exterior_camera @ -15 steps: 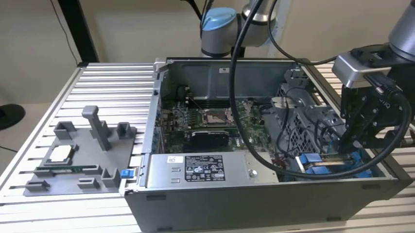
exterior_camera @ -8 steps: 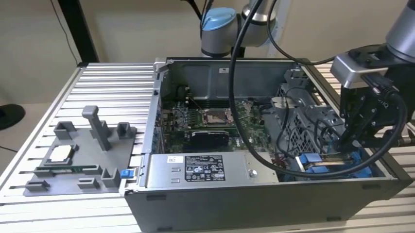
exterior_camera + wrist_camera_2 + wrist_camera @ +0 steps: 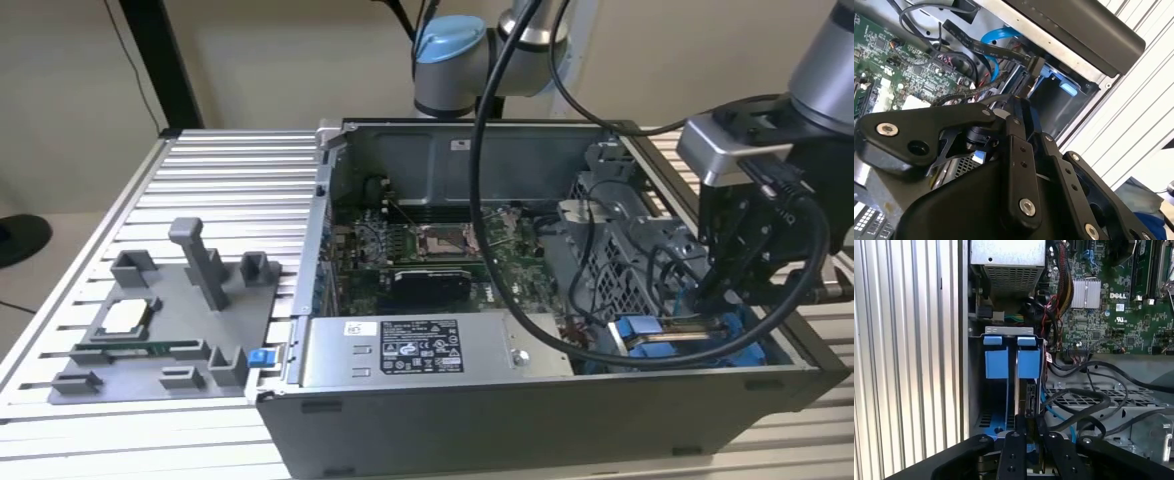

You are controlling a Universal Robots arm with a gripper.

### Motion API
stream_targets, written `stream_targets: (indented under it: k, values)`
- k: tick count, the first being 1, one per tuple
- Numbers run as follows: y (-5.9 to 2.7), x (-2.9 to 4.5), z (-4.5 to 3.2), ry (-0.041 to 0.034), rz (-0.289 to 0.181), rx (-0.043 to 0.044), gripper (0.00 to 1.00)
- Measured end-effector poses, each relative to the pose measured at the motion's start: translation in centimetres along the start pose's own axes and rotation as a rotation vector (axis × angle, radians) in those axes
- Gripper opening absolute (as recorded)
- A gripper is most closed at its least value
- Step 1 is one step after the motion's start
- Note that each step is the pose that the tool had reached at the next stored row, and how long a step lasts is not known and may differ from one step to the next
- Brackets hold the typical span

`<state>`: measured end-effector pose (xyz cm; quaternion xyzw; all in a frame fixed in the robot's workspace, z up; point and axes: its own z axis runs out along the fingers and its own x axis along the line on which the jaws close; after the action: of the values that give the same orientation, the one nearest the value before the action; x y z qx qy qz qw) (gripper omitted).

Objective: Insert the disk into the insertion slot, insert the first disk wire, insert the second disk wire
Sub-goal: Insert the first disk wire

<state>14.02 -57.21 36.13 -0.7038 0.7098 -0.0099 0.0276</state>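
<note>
On ribbed table [image 3: 200, 170], tool [image 3: 1029, 432] hangs just above disk [image 3: 1025, 390].

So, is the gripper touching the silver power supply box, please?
Apart. The gripper hangs over the blue drive bay at the exterior view's right, and that view shows a clear gap between it and the power supply box.
</note>
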Motion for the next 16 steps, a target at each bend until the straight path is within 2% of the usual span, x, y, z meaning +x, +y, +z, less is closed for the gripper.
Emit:
stream_targets:
  k: [4,9,10,12,14,16]
  values:
    - [0.01,-0.01,0.05,-0.0008,0.0,0.0056,0.0]
    - [-0.18,-0.04,0.59,-0.0011,0.002,0.0048,0.0]
    - [-0.24,-0.04,0.67,-0.0031,0.002,0.0047,0.0]
    - [-0.24,-0.04,0.76,-0.0132,0.003,0.0051,0.0]
    - [-0.24,-0.04,0.81,-0.0252,0.003,0.0138,0.0]
    - [-0.25,-0.05,0.89,-0.0291,0.003,0.0306,0.0]
